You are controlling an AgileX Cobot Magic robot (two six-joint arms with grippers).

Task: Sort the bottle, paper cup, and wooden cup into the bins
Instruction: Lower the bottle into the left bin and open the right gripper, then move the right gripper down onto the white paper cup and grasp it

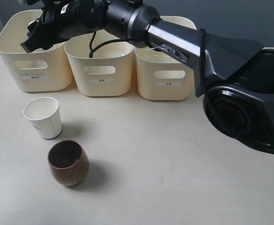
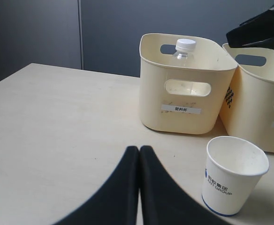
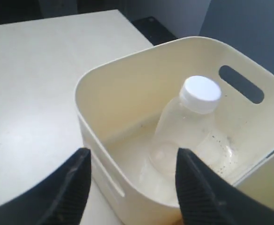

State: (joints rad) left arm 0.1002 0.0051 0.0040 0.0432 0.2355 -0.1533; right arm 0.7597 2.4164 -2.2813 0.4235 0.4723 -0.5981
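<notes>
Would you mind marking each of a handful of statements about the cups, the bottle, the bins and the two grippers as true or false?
1. The bottle stands inside the leftmost bin. True.
2. The paper cup is in the middle bin. False: it stands on the table, in front of the bins.
3. The wooden cup lies on its side. False: it is upright, opening up, beside the paper cup.
4. The right gripper is open above the leftmost bin, holding nothing. True.
5. The left gripper is open. False: its fingers are pressed together, empty.
</notes>
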